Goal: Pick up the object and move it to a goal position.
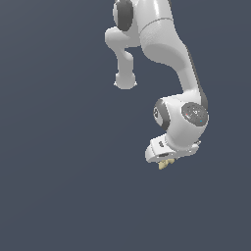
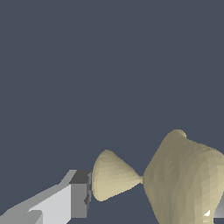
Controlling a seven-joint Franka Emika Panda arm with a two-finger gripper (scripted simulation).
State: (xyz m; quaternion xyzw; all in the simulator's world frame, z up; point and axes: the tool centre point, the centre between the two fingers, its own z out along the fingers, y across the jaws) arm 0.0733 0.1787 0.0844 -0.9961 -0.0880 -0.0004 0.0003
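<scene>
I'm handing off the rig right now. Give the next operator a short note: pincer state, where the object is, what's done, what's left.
Pincer: shut on the object, one finger pressed against its knobbly end.
Object: pale yellow-tan; in the exterior view it sits just under the white hand, most of it hidden there.
Done: grasp made.
Left: carry it to the goal and let go. No goal marker shows in either view. The flat dark background doesn't show whether the object is lifted yet.

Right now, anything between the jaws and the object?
No visible gap. In the wrist view the object sits between the jaws, its cone-shaped knob against one finger. The exterior view shows it only poking out under the gripper.
</scene>
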